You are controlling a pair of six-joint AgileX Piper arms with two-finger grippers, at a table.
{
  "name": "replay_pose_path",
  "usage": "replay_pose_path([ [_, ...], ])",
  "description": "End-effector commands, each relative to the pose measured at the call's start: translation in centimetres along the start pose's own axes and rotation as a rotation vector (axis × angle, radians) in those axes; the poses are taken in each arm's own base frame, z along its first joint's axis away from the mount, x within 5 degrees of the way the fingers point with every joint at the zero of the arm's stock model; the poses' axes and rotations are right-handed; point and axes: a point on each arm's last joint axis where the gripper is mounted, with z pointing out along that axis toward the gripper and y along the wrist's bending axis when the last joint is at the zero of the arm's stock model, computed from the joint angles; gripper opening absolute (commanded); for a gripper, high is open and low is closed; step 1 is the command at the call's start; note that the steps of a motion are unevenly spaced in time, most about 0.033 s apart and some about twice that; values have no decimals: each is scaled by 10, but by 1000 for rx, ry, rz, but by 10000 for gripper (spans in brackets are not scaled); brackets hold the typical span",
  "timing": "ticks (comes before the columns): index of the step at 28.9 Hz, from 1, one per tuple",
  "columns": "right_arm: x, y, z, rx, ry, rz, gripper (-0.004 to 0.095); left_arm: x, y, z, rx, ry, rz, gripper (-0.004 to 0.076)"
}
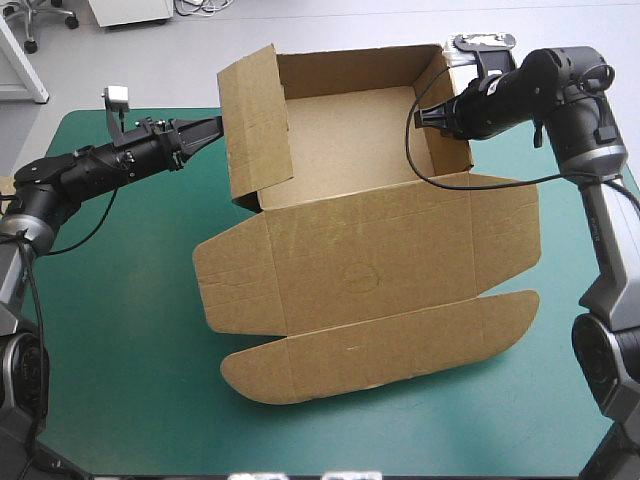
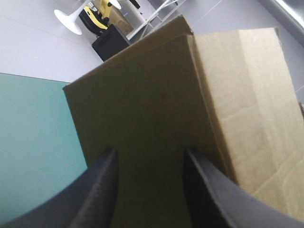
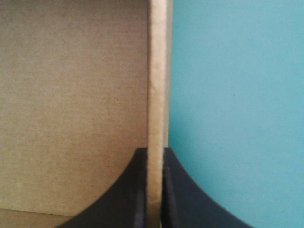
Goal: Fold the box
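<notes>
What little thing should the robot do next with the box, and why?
Probably the left gripper should nudge the tall left wall of the box inward. Its black fingers stand open at that wall's outer face, and the wall rises higher than the others, not yet tucked. The right gripper is shut on the right wall, which seems to steady that side.

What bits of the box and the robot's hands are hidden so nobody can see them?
- Left wrist view: the box shows only the outside of its left wall, which hides the inside. Whether the open left gripper touches that wall cannot be told.
- Right wrist view: the right gripper is shut on the right wall's edge; the flat lid is out of view.
- High view: the box hides the teal-green cover beneath it.
</notes>
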Motion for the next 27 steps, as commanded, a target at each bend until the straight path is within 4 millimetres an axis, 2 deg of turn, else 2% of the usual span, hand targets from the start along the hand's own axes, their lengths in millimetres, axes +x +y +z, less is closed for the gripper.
replay_pose_path([
  [1,-3,7,-33,-26,-74,2,-18,-15,-47,-3,214,-75,20,346],
  [8,-3,6,-21,-32,-49,7,-18,-15,-60,5,235,-36,65,357],
  [12,-3,5,-16,-33,-38,10,-18,-14,-60,7,226,-31,67,357],
  [19,-3,5,-14,-28,-34,9,-17,-8,-48,10,84,29,94,357],
  [23,-3,4,-14,-22,-34,15,-17,-5,-52,18,40,70,107,357],
  [27,-3,4,-14,-22,-34,28,-13,-2,-60,35,-115,151,182,357],
])
